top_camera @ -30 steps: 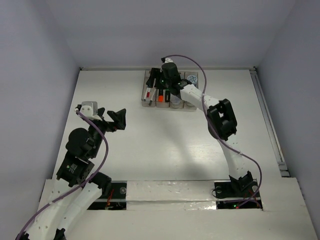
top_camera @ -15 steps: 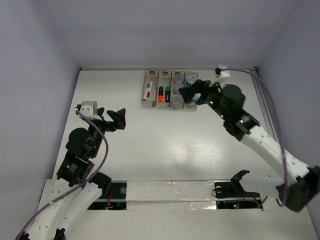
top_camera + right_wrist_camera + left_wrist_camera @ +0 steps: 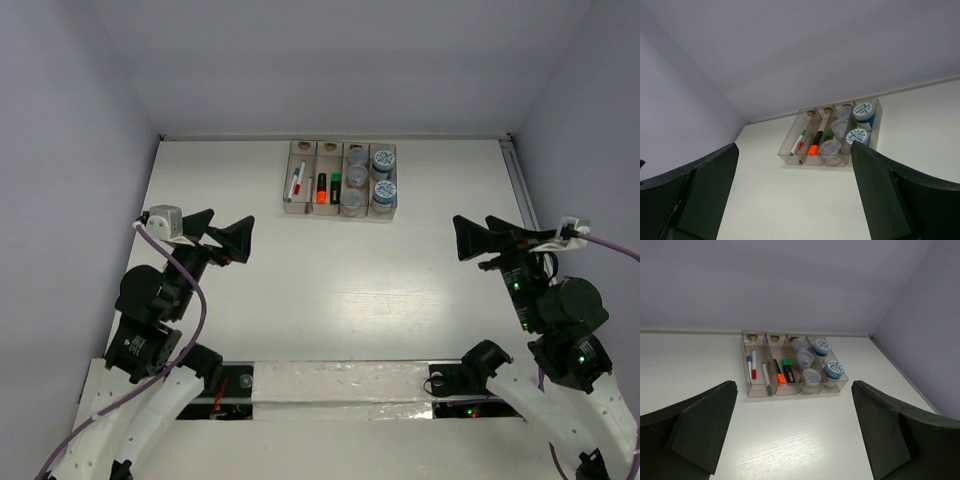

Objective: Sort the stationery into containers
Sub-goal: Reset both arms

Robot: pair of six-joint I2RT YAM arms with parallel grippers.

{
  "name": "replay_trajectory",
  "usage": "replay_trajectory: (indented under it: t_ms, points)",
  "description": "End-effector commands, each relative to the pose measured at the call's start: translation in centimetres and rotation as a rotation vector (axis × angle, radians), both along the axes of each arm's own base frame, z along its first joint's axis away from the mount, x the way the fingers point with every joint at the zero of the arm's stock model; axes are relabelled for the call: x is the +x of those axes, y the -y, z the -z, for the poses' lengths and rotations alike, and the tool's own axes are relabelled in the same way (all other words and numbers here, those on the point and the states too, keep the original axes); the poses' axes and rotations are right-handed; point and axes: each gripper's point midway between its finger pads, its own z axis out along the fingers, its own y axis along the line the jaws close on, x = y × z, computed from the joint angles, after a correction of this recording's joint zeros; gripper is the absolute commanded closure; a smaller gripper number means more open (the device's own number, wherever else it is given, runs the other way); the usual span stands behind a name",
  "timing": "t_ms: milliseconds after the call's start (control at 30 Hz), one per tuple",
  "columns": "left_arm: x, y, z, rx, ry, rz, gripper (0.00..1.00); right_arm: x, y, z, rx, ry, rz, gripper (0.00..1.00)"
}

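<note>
**A:** The right arm has swung back from the bins (image 3: 287, 205). Its gripper (image 3: 462, 238) now hangs at the right of the overhead frame, well apart from them.

**B:** Is it carrying anything?

**A:** No. Its jaws are spread wide with nothing between them. The left gripper (image 3: 226, 230), at the left of the frame, is the same.

**B:** Where is the stationery?

**A:** All of it is in the bins at the upper centre. The pens (image 3: 753, 365) are at the left end, the highlighters (image 3: 787, 371) are beside them, and the round tubs fill the two right-hand bins. Like lies with like, as the sort asks, and I see no item outside the bins.

**B:** Why are the arms drawn back?

**A:** I judge the sorting finished. Both arms look parked away from the bins, and both wrist cameras face them.
</note>
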Motion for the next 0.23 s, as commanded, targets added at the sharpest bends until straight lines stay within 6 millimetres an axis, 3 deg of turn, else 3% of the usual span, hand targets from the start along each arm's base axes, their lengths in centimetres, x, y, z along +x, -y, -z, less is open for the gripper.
replay_trajectory:
  t_ms: [0,200]
  points:
    - [-0.9,0.5,-3.9,-0.085,0.104,0.046,0.01,0.8,0.6,3.1,-0.048,-0.098,0.055,0.0]
    - [-0.2,1.9,-2.8,-0.046,0.058,0.097,0.01,1.3,-0.2,2.6,-0.071,-0.103,0.033,0.0]
